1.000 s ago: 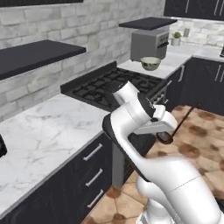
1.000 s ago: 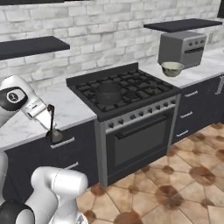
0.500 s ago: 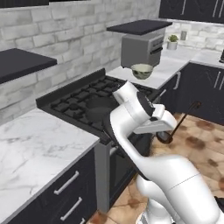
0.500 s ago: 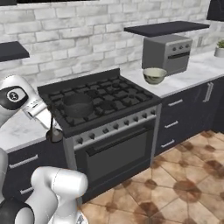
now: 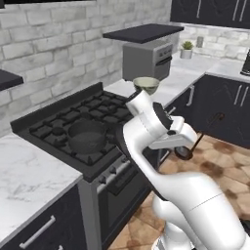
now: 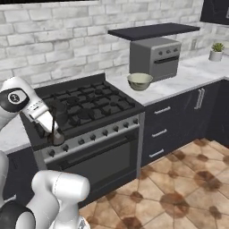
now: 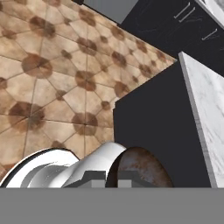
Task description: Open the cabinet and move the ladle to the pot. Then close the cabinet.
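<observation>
My gripper (image 5: 189,142) is shut on the ladle (image 5: 184,153), a slim dark one. Its small bowl hangs low and its thin handle slants up to a hooked end over the tiled floor, right of the stove. In the right base view the gripper (image 6: 50,126) holds the ladle (image 6: 56,139) in front of the stove's left front corner. The ladle's round bowl (image 7: 136,168) sits at the bottom of the hand view. The low dark pot (image 5: 87,136) stands on a front burner, left of my arm; from the right it is the pot (image 6: 68,117) just behind the ladle. The cabinet is in view.
A black gas stove (image 6: 96,105) with an oven below sits in the marble counter (image 5: 29,180). A pale olive bowl (image 6: 139,81) and a grey toaster oven (image 6: 155,57) stand to its right. Black wall cupboards (image 5: 210,10) fill the far right corner.
The whole scene has slid left: the base has driven right along the counter, and the stove and pot are now in front of me. The gripper stays shut on the ladle.
</observation>
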Controlling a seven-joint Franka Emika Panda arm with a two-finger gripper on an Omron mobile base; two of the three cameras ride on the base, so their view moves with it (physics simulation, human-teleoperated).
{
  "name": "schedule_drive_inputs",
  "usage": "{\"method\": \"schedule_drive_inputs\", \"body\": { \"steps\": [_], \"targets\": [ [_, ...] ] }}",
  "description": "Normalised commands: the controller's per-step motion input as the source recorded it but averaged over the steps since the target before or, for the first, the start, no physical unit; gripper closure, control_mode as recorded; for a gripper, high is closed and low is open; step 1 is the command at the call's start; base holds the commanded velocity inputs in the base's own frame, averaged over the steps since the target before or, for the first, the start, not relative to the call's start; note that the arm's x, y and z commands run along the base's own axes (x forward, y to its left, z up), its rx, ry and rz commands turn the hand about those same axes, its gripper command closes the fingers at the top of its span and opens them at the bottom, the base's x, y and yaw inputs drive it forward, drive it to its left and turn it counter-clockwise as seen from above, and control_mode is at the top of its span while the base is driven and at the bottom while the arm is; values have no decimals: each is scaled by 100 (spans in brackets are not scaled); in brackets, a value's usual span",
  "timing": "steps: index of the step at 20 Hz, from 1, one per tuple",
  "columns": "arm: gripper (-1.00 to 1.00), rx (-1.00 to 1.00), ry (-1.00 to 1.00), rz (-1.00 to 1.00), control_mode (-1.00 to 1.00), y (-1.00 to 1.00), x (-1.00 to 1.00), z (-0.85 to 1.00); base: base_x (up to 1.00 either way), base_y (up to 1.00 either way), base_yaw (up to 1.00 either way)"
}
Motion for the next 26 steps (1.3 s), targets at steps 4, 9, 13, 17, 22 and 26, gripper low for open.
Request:
{"method": "schedule_drive_inputs", "body": {
  "steps": [4, 9, 13, 17, 22, 26],
  "targets": [
    [100, 0, 0, 0, 100, 0, 0, 0, 0, -74, 9],
    [100, 0, 0, 0, 100, 0, 0, 0, 0, -64, 13],
    [100, 0, 0, 0, 100, 0, 0, 0, 7, -39, 21],
    [100, 0, 0, 0, 100, 0, 0, 0, 0, -26, 30],
    [100, 0, 0, 0, 100, 0, 0, 0, 0, -35, 32],
    [100, 0, 0, 0, 100, 0, 0, 0, 1, -46, 29]
  ]
}}
